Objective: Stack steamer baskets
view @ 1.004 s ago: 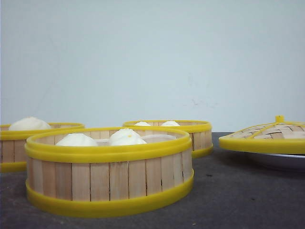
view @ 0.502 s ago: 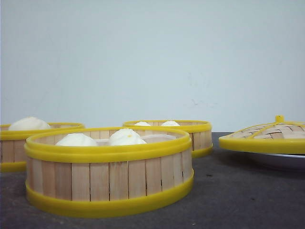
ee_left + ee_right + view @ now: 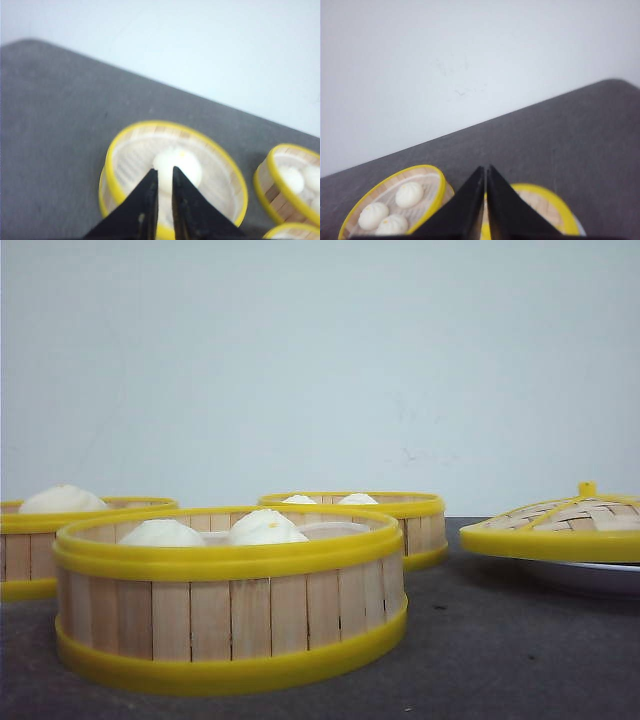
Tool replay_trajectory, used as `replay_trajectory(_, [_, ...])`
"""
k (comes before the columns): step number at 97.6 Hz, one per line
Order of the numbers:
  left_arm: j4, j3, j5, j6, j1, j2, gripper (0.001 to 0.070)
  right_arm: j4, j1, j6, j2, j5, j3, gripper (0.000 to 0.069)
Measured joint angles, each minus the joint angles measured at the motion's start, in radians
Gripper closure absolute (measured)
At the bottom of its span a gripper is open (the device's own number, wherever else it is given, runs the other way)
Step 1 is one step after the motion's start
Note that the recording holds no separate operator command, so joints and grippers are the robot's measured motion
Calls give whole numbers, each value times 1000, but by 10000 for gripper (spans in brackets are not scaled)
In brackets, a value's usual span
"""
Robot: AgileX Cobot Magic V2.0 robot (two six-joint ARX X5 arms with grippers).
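A: Front view. Three steamer baskets on dark grey table [image 3: 500, 650], none stacked. Nearest basket [image 3: 230, 615] left of centre, two white buns [image 3: 265, 529] showing above its rim. Second basket [image 3: 40, 545] behind and to the left, cut by the frame edge, one bun [image 3: 62, 500] visible. Third basket [image 3: 385, 520] farther back, centre-right, two bun tops just over the rim.

B: Anything to the right?

A: Domed woven lid [image 3: 560, 525] with yellow rim and knob, resting on white plate [image 3: 590, 580], well apart from nearest basket. No arms in this view.

B: Left wrist view?

A: Left gripper [image 3: 165, 175] above a basket [image 3: 220, 165] holding a single bun [image 3: 187, 162]. Black fingers [image 3: 147, 195] nearly together, narrow slit between the tips, nothing gripped. Another basket [image 3: 280, 192] off to the side with buns inside; sliver of a further yellow rim [image 3: 292, 231] at the frame corner. Slight blur.

B: Right wrist view?

A: Right gripper [image 3: 486, 172] with fingers [image 3: 470, 200] pressed tip to tip, no gap seen, nothing between them. Basket with three buns [image 3: 395, 205] to one side of the fingers. Yellow-rimmed woven lid behind the fingers, largely hidden; white plate edge just showing beneath it. Pale wall [image 3: 470, 60] beyond table edge.
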Motion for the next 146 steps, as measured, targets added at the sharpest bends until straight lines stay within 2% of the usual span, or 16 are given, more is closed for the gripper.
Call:
replay_trajectory(14, [-74,224,8,35,0,165,686,-145,6,-116,150,-18,240,685])
replay_trajectory(23, [-100,357,50,61,0,252,685,-213,28,-193,216,-18,360,685])
replay_trajectory(33, [-110,427,102,85,0,292,681,-240,51,-246,247,-19,424,683])
replay_trajectory(39, [-109,433,114,92,0,297,655,-245,63,-263,252,-21,431,653])
replay_trajectory(48, [-117,433,116,101,0,297,533,-267,77,-272,256,-21,430,536])
replay_trajectory(58, [-115,433,116,110,-3,298,309,-293,91,-272,265,-22,430,356])
replay_trajectory(65, [-112,433,117,116,-5,301,177,-300,101,-272,277,-25,430,225])
replay_trajectory(69, [-109,433,121,121,-8,303,126,-301,106,-271,283,-33,430,165])
replay_trajectory(75, [-108,433,131,126,-12,304,87,-301,111,-268,295,-58,430,110])
replay_trajectory(90, [-108,433,142,133,-22,311,65,-301,123,-260,334,-101,430,78])
replay_trajectory(111, [-105,433,227,136,-23,311,64,-269,162,-232,443,-171,444,77])
replay_trajectory(136, [-75,433,343,135,-23,311,64,-285,220,-211,791,-203,610,77])
replay_trajectory(146, [-76,433,370,135,-32,311,64,-286,233,-210,942,-204,708,77])
